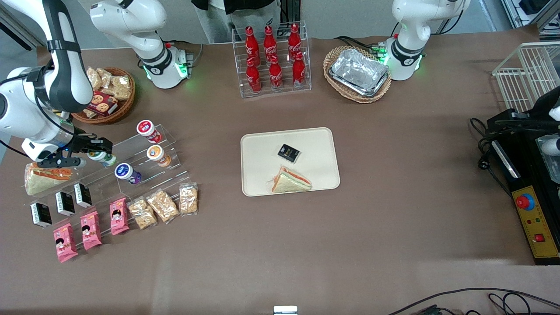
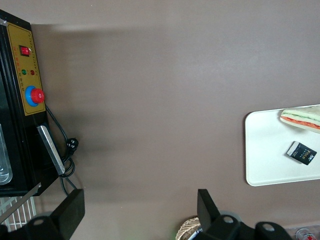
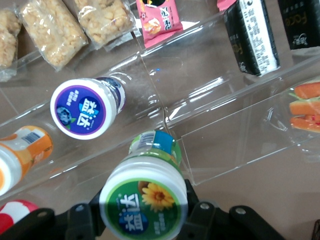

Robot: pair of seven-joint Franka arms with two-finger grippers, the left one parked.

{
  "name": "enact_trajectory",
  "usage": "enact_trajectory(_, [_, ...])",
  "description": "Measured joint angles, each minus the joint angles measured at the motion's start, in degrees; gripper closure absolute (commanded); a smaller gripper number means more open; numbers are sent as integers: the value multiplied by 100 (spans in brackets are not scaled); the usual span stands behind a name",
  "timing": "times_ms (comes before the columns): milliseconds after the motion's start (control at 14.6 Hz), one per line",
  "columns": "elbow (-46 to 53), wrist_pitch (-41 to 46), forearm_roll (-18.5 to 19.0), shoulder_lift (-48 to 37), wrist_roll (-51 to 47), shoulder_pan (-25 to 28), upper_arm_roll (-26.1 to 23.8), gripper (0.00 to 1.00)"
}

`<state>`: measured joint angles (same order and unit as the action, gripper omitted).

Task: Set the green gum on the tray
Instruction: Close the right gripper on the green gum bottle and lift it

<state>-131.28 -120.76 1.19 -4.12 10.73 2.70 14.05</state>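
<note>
Currently the task is at the pick stage. The tray [image 1: 258, 144] sits mid-table, well apart from the working arm's end, and carries a sandwich [image 1: 290, 181] and a small black packet [image 1: 288, 153]; no gum is on it. Pickup, transfer and release all remain to be done.

The acrylic stand [image 1: 148, 166] at the working arm's end holds the gum bottles on stepped tiers: a red-lidded bottle [image 1: 148, 130], an orange-lidded bottle [image 1: 158, 155] and a purple-lidded bottle [image 1: 127, 173], the red one farthest from the front camera and the purple one nearest.

The gripper [image 1: 97, 152] is at the stand, at the green gum [image 3: 144, 202]. In the right wrist view, the green lid fills the space between the two fingers [image 3: 82, 220], one on each side of the bottle. The jaws are set about one bottle-width apart and appear to touch the bottle sides. Judged from this, the grasp is made or nearly made. The bottle remains on the stand; whether it has lifted off the tier cannot be told.
</note>
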Motion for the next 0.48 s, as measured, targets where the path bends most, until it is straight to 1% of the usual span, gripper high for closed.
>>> enact_trajectory(137, [20, 19, 0, -101, 3, -1, 14, 72])
enact_trajectory(275, [76, 244, 0, -283, 4, -3, 22, 72])
enact_trajectory(481, [462, 1229, 0, -594, 4, -11, 73, 72])
